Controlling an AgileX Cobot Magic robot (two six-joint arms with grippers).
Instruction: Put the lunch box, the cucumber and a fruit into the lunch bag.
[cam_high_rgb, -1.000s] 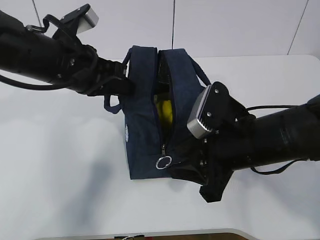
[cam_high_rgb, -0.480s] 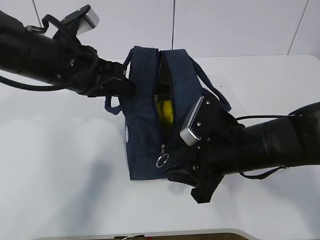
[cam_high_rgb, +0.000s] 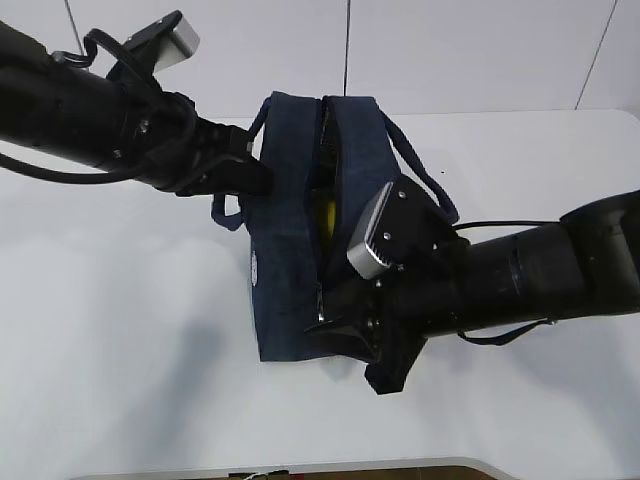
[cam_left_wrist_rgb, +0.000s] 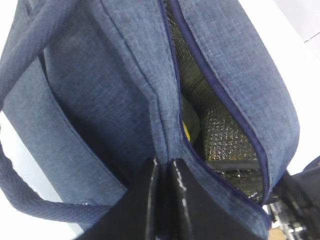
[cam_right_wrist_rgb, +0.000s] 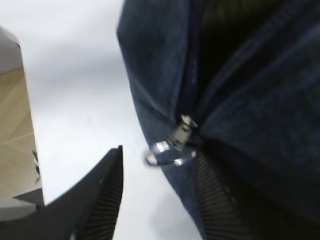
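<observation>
The dark navy lunch bag stands mid-table with its top zipper open. A bit of the yellow fruit shows inside; it is a yellow sliver in the left wrist view. The lunch box and cucumber are hidden. My left gripper is shut on the bag's fabric edge to the left of the zipper opening. My right gripper is open, its jaws on either side of the silver ring pull at the near end of the bag. The ring is partly hidden in the exterior view.
The white table surrounds the bag. The bag's loop handles hang at its sides. The table's front edge and the floor show at the left of the right wrist view.
My right gripper has moved left toward the bag's near end, closing in around the ring pull. The left arm has stayed still, and the bag has shifted a little.
</observation>
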